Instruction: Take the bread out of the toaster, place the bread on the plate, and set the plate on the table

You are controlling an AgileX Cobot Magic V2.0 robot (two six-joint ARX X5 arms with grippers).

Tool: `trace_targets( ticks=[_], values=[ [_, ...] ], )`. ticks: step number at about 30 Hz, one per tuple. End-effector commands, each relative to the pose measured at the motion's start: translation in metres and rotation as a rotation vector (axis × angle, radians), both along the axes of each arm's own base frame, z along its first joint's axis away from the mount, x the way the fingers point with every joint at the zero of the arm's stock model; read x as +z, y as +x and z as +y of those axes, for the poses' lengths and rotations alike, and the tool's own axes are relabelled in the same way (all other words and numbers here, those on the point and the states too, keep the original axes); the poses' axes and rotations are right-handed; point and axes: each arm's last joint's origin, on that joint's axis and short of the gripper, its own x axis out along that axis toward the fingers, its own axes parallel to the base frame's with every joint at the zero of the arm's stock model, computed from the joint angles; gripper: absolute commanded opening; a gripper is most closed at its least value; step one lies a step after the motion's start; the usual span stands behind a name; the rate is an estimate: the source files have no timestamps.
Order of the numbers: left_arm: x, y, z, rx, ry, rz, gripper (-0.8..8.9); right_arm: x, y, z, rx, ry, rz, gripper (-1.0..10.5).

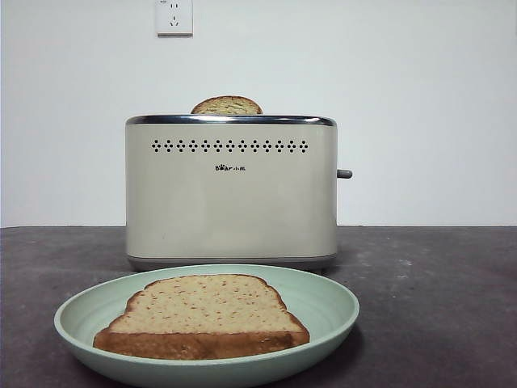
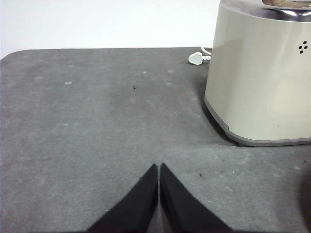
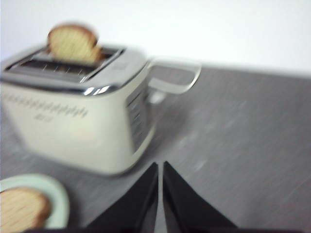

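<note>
One "Bear" logo (image 1: pixel 224 168) on toaster (image 1: pixel 231 194), lettering beside unreadable

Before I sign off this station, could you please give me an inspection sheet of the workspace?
Surface: dark mottled table, a few small specks.
Job's things: toaster upright, one bread slice poking from its slot; another slice lies flat on the plate, which sits on the table before the toaster.
Clutter: nothing seen.
Grippers: left gripper shut, empty, low over bare table beside the toaster; right gripper shut, empty, near the toaster's knob end.
Cables: white plug and cord behind the toaster.
Surroundings: white wall, wall socket.
</note>
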Motion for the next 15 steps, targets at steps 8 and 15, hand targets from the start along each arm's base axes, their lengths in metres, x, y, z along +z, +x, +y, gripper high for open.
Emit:
trace_targets(
  ticks=[8,15],
  values=[
    [-0.007,0.0,0.0,0.001,-0.002,0.031,0.05,-0.053,-0.015,-0.013,-0.142,-0.078,-0.144,0.0],
    [-0.007,0.0,0.0,0.001,-0.002,0.031,0.05,-0.089,-0.016,-0.014,-0.173,-0.084,-0.116,0.0]
  ],
)
